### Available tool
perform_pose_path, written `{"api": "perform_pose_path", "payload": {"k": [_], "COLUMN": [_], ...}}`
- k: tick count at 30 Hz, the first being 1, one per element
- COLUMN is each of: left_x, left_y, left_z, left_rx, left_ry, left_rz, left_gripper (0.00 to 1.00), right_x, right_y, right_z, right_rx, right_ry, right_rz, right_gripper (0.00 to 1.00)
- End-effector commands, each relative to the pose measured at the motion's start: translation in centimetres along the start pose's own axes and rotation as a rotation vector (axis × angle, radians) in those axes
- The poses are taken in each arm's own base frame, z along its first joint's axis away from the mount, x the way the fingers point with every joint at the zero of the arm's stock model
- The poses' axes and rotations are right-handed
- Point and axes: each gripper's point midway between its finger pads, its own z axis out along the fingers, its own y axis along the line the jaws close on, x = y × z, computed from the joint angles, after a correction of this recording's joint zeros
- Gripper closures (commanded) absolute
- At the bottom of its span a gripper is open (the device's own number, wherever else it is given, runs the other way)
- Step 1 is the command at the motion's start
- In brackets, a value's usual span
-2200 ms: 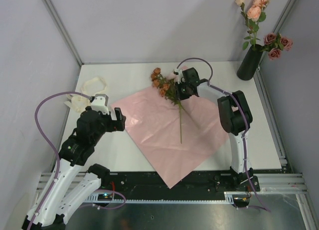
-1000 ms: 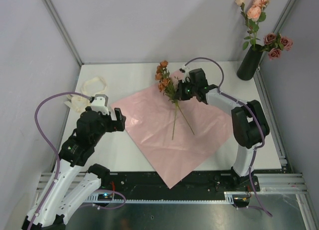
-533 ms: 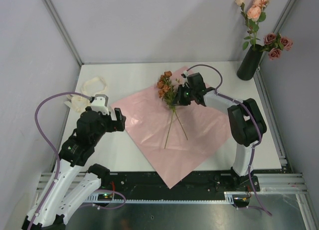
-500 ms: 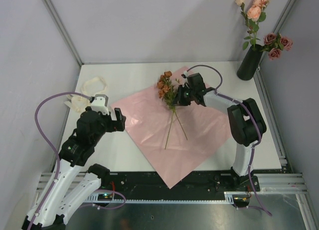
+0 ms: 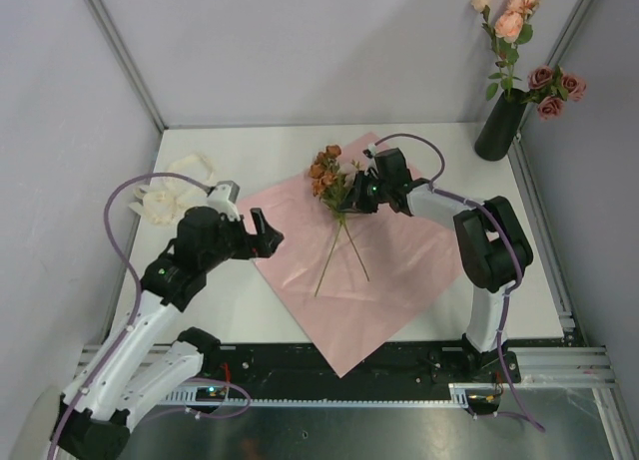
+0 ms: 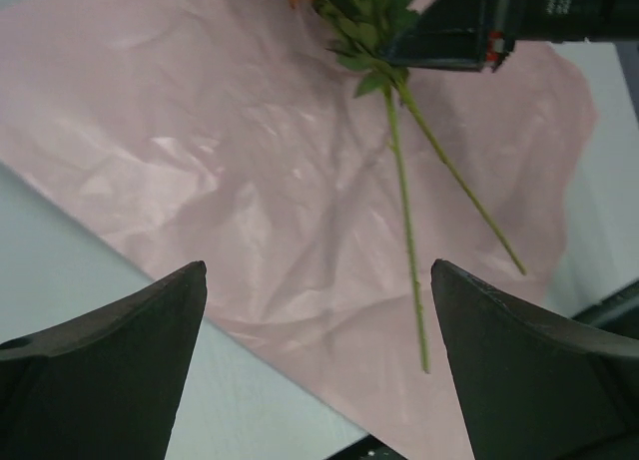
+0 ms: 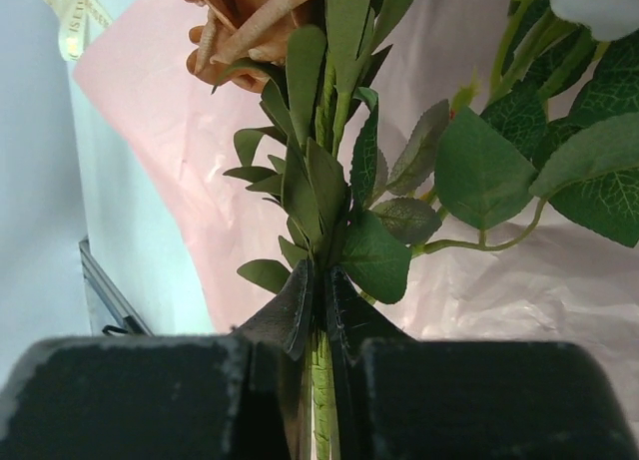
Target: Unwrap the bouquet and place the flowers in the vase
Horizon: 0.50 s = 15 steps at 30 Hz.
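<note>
My right gripper point(image 5: 351, 199) is shut on the stems of a few flowers point(image 5: 326, 169) with rust and peach blooms, held above the pink paper point(image 5: 339, 290). In the right wrist view the jaws point(image 7: 319, 280) pinch a green stem point(image 7: 321, 390) just under the leaves. Two thin stems point(image 6: 402, 211) hang down over the sheet. My left gripper point(image 5: 264, 230) stands open at the sheet's left edge, its fingers point(image 6: 120, 360) wide apart and empty. The black vase point(image 5: 497, 131) stands at the far right corner with several roses in it. The bouquet is unwrapped.
The cream ribbon point(image 5: 172, 189) lies bunched at the far left of the table. The pink paper point(image 6: 200, 151) is spread flat across the middle, one corner hanging over the near edge. Metal frame posts and grey walls close in the table.
My left arm has swung right to the sheet's left edge, gripper still open. The right gripper has tilted the flowers, and the stem ends have swung left.
</note>
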Motion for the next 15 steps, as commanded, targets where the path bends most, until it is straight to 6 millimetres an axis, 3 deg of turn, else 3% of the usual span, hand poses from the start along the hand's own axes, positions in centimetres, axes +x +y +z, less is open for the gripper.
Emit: {"api": "perform_pose_path", "payload": {"k": [1, 7, 15], "left_x": [0.1, 2.8, 8.2], "left_y": [-4.3, -7.3, -8.6], "left_z": [1.6, 5.1, 9.4], "left_rx": [0.181, 0.309, 0.339], "left_ry": [0.006, 0.059, 0.217], "left_rz": [-0.113, -0.18, -0.169], "left_gripper": [0.02, 0.07, 0.21], "right_x": [-1.2, -1.2, -1.5], "right_y": [3.1, 3.7, 4.2], "right_z": [-0.9, -1.1, -1.7], "right_rx": [-0.123, -0.165, -0.208], "right_ry": [-0.045, -0.055, -0.065], "right_rz": [-0.004, 0.008, 0.02], "right_gripper": [1.0, 1.0, 1.0]}}
